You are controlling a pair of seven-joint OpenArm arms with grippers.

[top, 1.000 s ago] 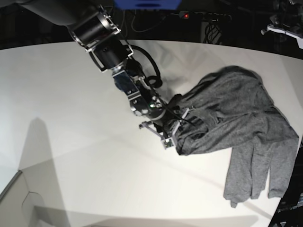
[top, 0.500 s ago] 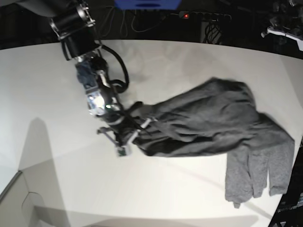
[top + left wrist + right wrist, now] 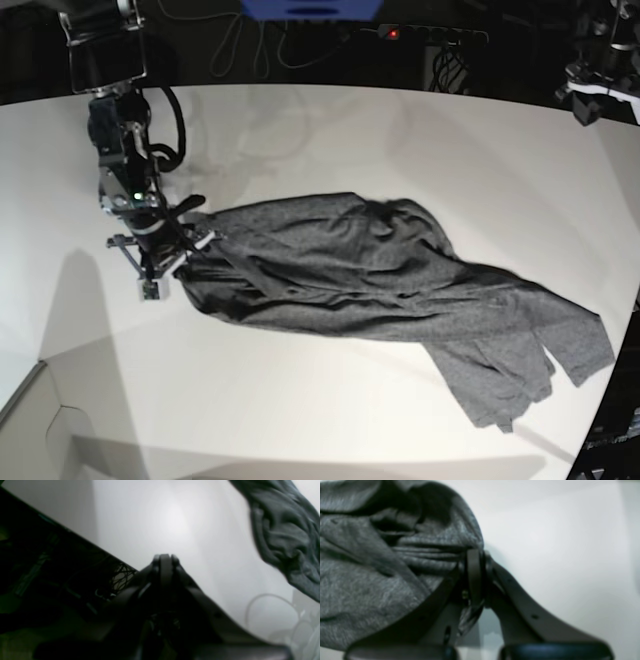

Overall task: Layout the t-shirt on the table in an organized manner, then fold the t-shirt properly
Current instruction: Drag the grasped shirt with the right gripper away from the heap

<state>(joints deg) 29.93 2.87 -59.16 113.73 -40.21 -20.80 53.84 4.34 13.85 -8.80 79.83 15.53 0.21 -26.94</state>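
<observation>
The right claw (image 3: 172, 262) was clamped on a bunched edge of the t-shirt (image 3: 380, 285), and the wrist view showed why that hold suited the job: the cloth was gathered into tight pleats right at the pinched tips, so a pull from there would draw the whole garment along rather than slip off a single thin layer. The t-shirt lay on the white bench (image 3: 330, 140) in a long, rumpled band running from that claw toward the near far-side corner, where its loose end fanned out close to the bench's edge. Stretched out like this from one held point, it looked set up for spreading, though it was not yet flat; folds and ridges crossed its middle and no sleeve or hem could be told apart with certainty. The left claw (image 3: 165, 558) had its tips pressed together on nothing, held above bare bench with the t-shirt (image 3: 285, 535) off to one side and not touching it. Kept clear in that way, it seemed parked so as not to snag the cloth, and would likely be needed to take a second corner.
</observation>
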